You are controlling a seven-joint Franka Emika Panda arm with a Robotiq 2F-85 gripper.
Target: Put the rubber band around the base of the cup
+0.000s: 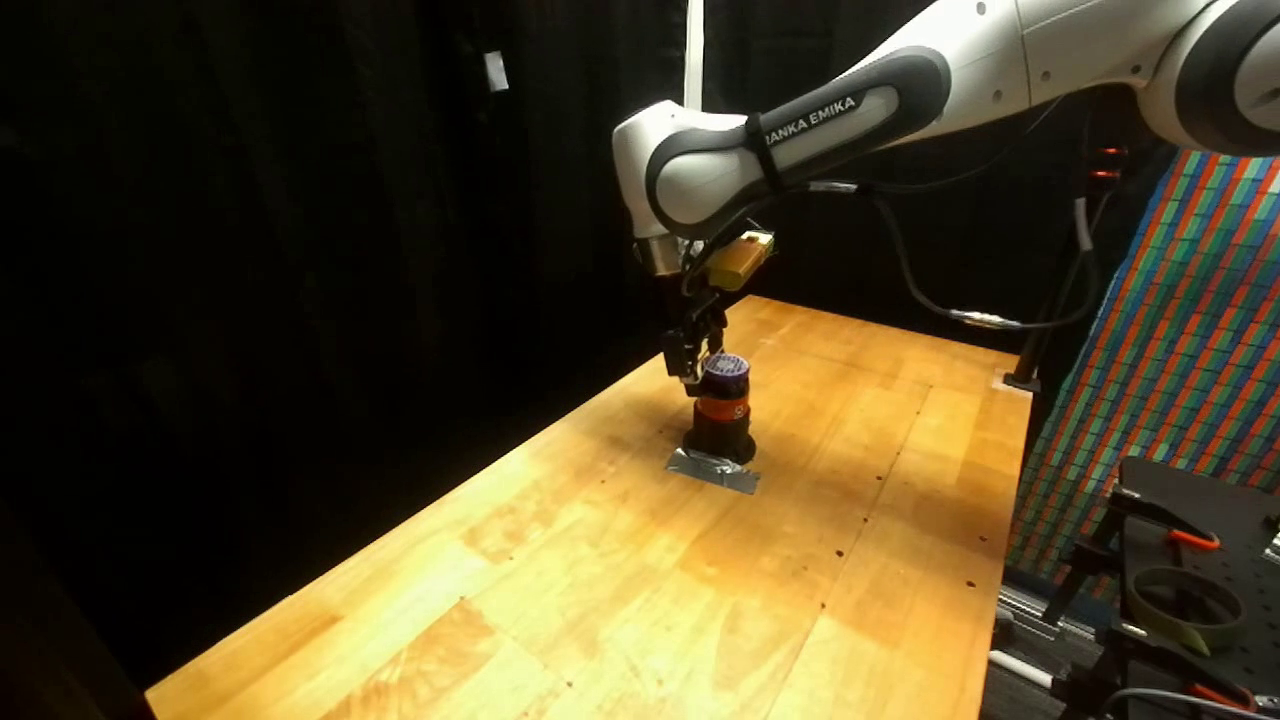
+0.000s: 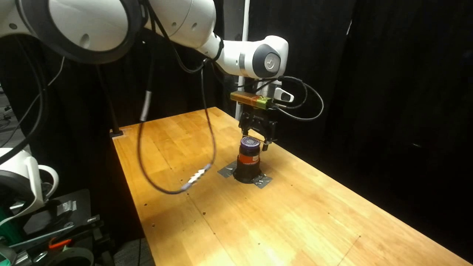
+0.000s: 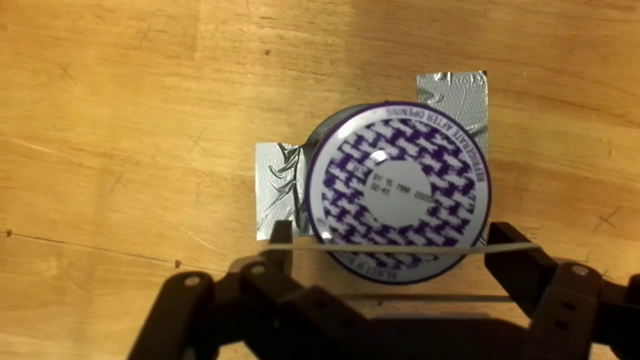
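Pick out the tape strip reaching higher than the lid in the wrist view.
The right tape strip in that view: its end shows above the lid; the left strip tops out lower.

The cup stands upright; jaws hang near its top.

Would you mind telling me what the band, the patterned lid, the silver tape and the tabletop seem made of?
Band: probably matte rubber, drawn into a taut line.
Lid: likely glossy painted metal, given its sharp highlights.
Tape: shiny duct tape, perhaps coated cloth, creased and finely textured.
Tabletop: lightly glossy wood, showing grain.
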